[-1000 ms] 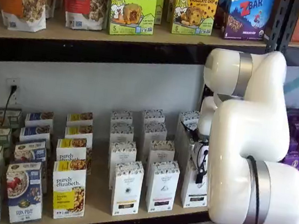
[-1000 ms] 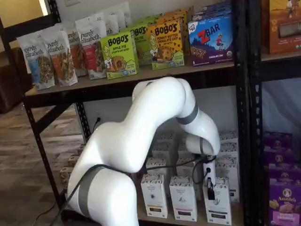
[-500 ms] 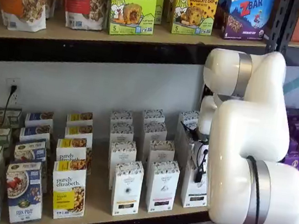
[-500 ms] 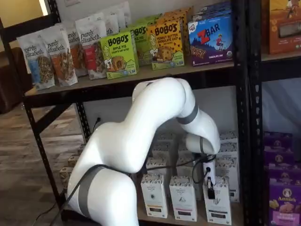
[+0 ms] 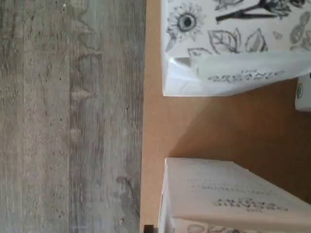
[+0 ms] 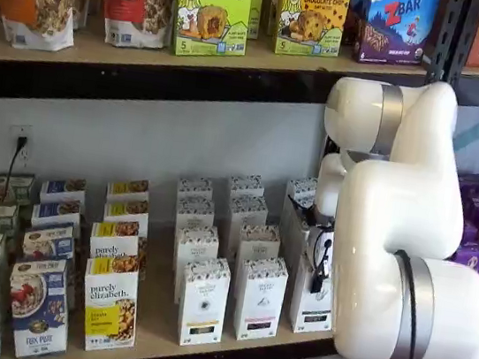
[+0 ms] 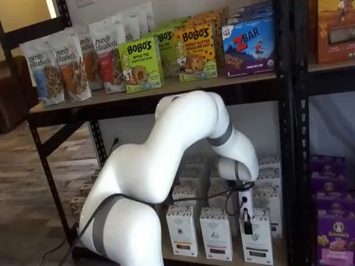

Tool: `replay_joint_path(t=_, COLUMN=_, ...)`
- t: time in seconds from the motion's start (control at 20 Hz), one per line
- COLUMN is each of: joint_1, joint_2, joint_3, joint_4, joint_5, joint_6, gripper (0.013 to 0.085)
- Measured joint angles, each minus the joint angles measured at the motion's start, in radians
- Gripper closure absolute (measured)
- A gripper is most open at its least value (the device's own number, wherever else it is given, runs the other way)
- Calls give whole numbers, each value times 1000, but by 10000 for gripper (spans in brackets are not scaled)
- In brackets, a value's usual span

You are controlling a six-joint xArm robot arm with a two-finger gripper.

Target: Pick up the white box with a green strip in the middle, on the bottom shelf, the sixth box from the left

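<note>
Black steel rack on grey wood-plank floor (image 5: 73, 116). The bottom shelf (image 6: 156, 328), pale board, carries rows of cartons. The white box (image 7: 256, 235) stands upright, long axis vertical, face forward, at the front row's right end. Gripper (image 7: 247, 224) hangs down at its front; cannot tell how the jaws stand.
</note>
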Motion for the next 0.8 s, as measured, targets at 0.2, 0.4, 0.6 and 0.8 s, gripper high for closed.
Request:
replay_joint_path(t=0.2, joint_1=1, joint_2=-5, joint_3=4, joint_4=-17, joint_5=10, joint_6=16, gripper=410)
replay_joint_path(t=0.4, joint_1=1, joint_2=-14, joint_3=17, joint_4=-15, joint_5=7, joint_6=15, gripper=490)
replay_joint_path(t=0.6, joint_1=3, joint_2=-31, joint_3=48, joint_4=-37, joint_5=-20, joint_6=35, gripper=490)
replay_joint_path(t=0.8, joint_1=7, joint_2=-71, joint_3=118, joint_4=-74, joint_5=-58, joint_6=73, gripper=490)
